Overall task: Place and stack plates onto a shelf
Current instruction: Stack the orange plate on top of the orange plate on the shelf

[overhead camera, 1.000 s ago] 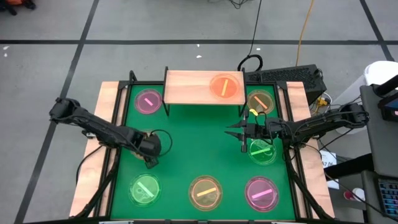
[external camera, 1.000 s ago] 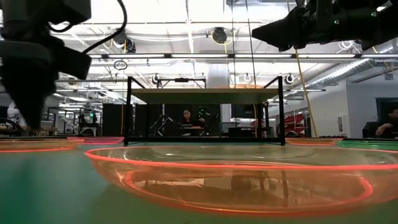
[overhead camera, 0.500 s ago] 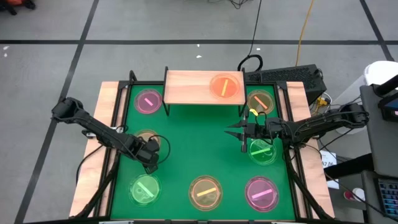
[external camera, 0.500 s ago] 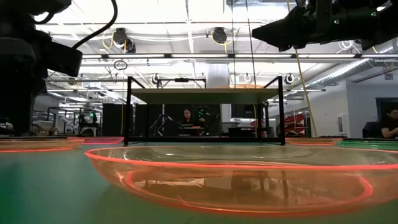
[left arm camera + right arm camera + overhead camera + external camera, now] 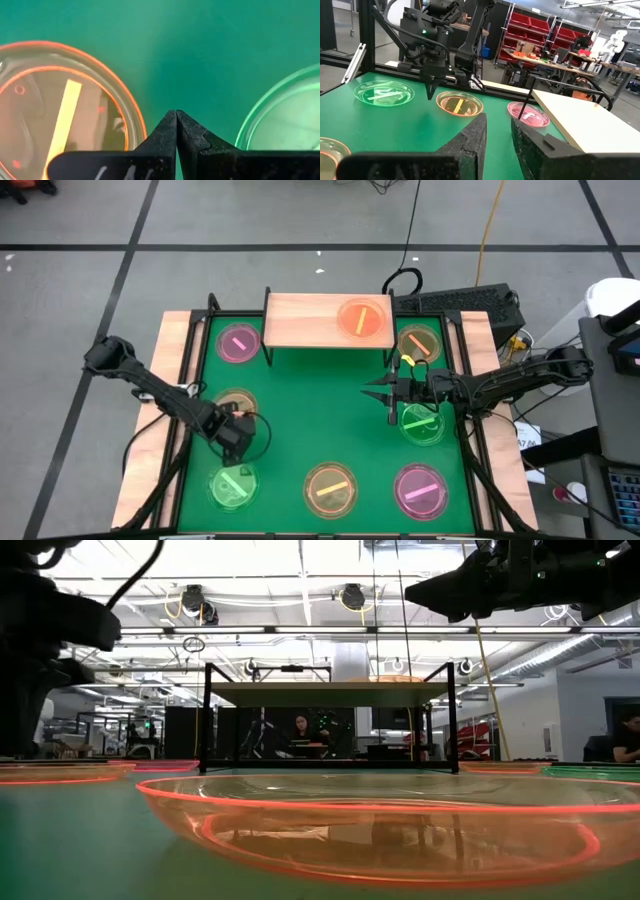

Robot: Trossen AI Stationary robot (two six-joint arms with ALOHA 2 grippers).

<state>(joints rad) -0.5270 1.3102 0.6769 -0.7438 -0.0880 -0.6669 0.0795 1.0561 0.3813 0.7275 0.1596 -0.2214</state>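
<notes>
The left gripper (image 5: 237,450), its fingers pressed together with nothing between them, is poised over the green mat (image 5: 320,390) between the front-left green plate (image 5: 232,484) and an orange plate (image 5: 236,402); the right gripper (image 5: 385,394) is held slightly parted and empty near mid-table. One orange plate (image 5: 362,317) is already set on the shelf (image 5: 300,320). The plates are judged light, thin, stiff and slippery, best pinched at the raised rim.
</notes>
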